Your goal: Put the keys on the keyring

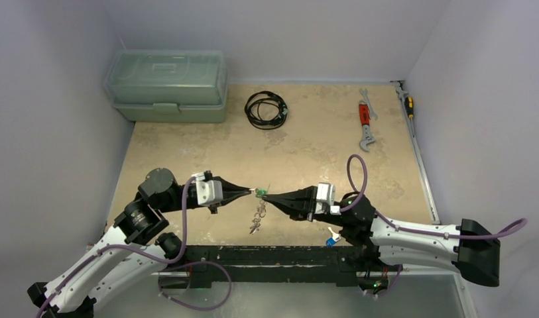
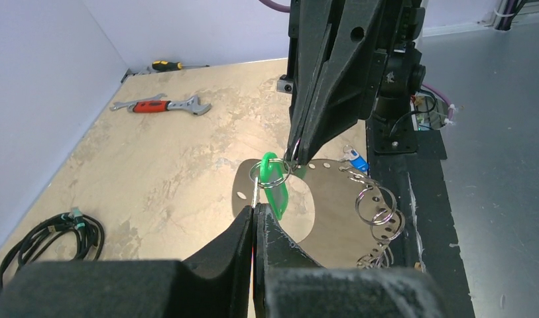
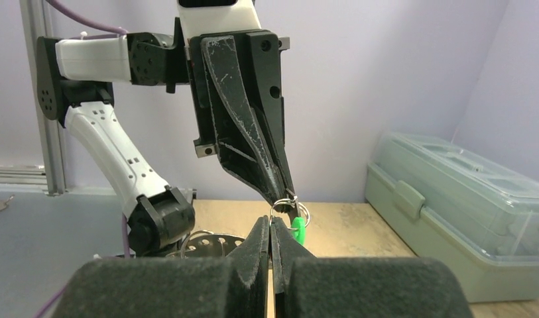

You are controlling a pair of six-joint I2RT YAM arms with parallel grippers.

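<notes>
My left gripper (image 1: 252, 193) and right gripper (image 1: 266, 195) meet tip to tip above the table's near middle. Both are shut on a small silver split ring (image 2: 270, 171) that carries a green plastic tag (image 2: 277, 189). In the right wrist view the ring (image 3: 288, 211) sits between my shut fingers (image 3: 262, 233) and the left gripper's tips (image 3: 286, 197). Below hangs a silvery flat loop with holes along its rim (image 2: 333, 199), the keyring, with small rings (image 2: 379, 205) and keys (image 1: 256, 218) on it. A blue-headed key (image 1: 331, 240) lies by the right arm's base.
A pale green toolbox (image 1: 167, 85) stands at the back left. A black cable coil (image 1: 266, 109) lies at the back middle. A red-handled wrench (image 1: 366, 122) and a screwdriver (image 1: 409, 105) lie at the back right. A black rail (image 1: 280, 255) runs along the near edge.
</notes>
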